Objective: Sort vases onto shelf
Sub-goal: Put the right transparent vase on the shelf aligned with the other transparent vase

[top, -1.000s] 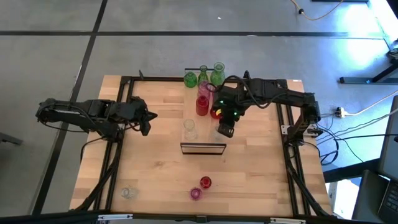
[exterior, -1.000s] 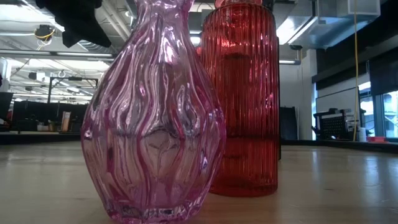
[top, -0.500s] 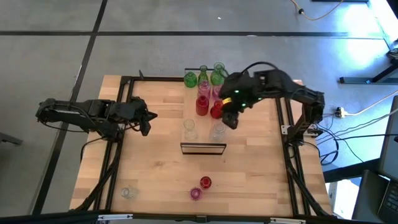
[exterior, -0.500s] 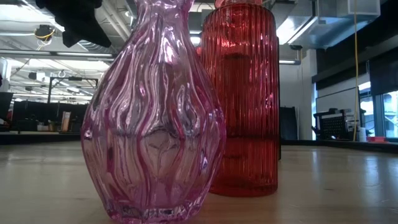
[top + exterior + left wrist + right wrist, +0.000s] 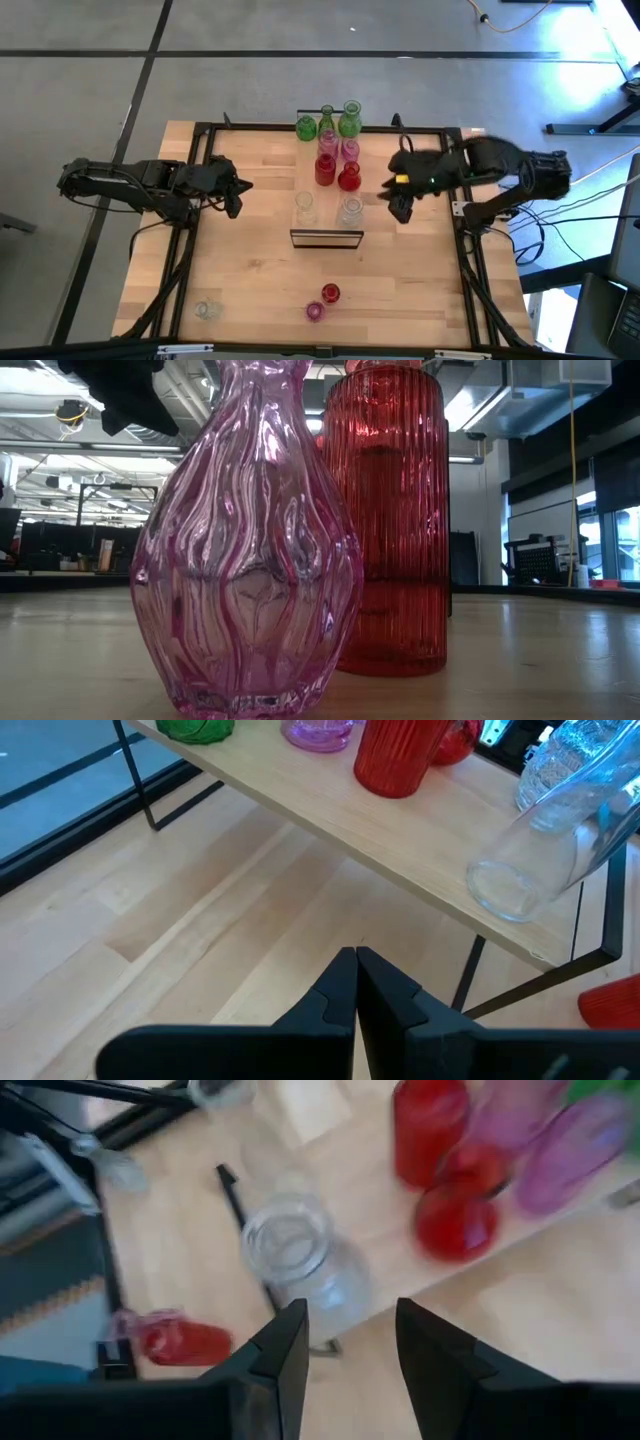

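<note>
Hovering right of centre, the right gripper (image 5: 400, 208) gapes empty beside the light-wood shelf (image 5: 326, 205); left gripper (image 5: 234, 199) pinched closed, empty, centre-left; three small glass vases (image 5: 322, 302) below.

You see even, bright overhead light on the table (image 5: 250, 250), a pale glare patch on the floor (image 5: 590, 80) at upper right, ceiling lights glinting on the pink vase (image 5: 245, 560), motion blur across the right wrist view

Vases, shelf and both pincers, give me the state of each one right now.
Shelf: standing mid-table, holding nine vases.
Shelf vases: upright, grouped by colour.
Front-edge vases: three on the tabletop, not yet shelved.
Left pincer: shut, empty, waiting left of the shelf.
Right pincer: open, empty, right of the shelf.
</note>
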